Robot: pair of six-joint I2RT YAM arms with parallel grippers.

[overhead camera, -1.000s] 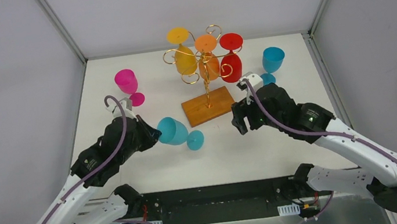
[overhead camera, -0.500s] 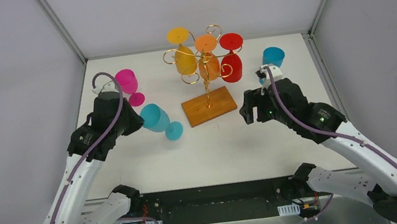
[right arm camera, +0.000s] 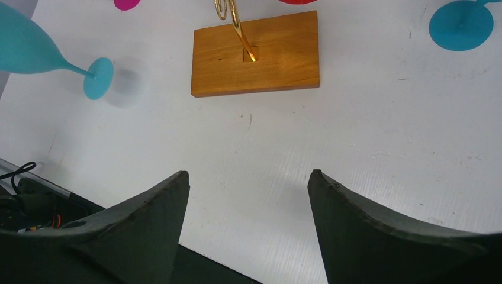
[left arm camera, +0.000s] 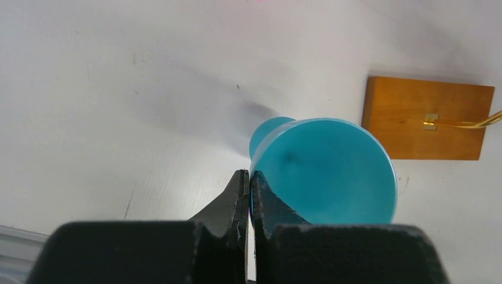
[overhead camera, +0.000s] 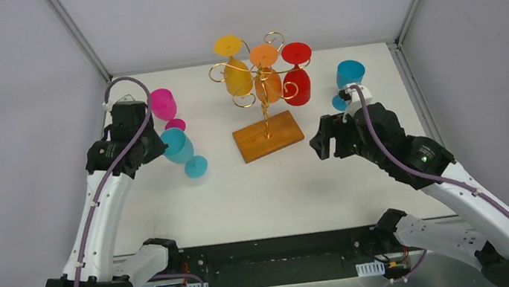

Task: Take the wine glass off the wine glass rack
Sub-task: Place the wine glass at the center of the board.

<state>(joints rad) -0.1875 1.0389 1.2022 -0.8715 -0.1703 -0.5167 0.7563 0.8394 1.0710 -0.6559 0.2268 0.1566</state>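
The gold wire wine glass rack (overhead camera: 261, 90) stands on its brown wooden base (overhead camera: 267, 136) at the back middle; the base also shows in the left wrist view (left arm camera: 427, 116) and the right wrist view (right arm camera: 256, 54). A yellow glass (overhead camera: 235, 71), an orange glass (overhead camera: 267, 76) and a red glass (overhead camera: 296, 77) hang upside down on it. My left gripper (overhead camera: 159, 146) is shut on the rim of a teal wine glass (overhead camera: 181, 150), held tilted above the table left of the rack; it shows in the left wrist view (left arm camera: 322, 171). My right gripper (overhead camera: 320, 142) is open and empty right of the base.
A pink glass (overhead camera: 163, 107) stands upright at the back left, just behind my left gripper. A blue glass (overhead camera: 348, 79) stands upright at the back right, its foot in the right wrist view (right arm camera: 460, 25). Grey walls close in the table on three sides.
My left arm has carried the teal glass left and back, away from the rack's base toward the pink glass. My right arm has risen and drawn slightly right, jaws still open.
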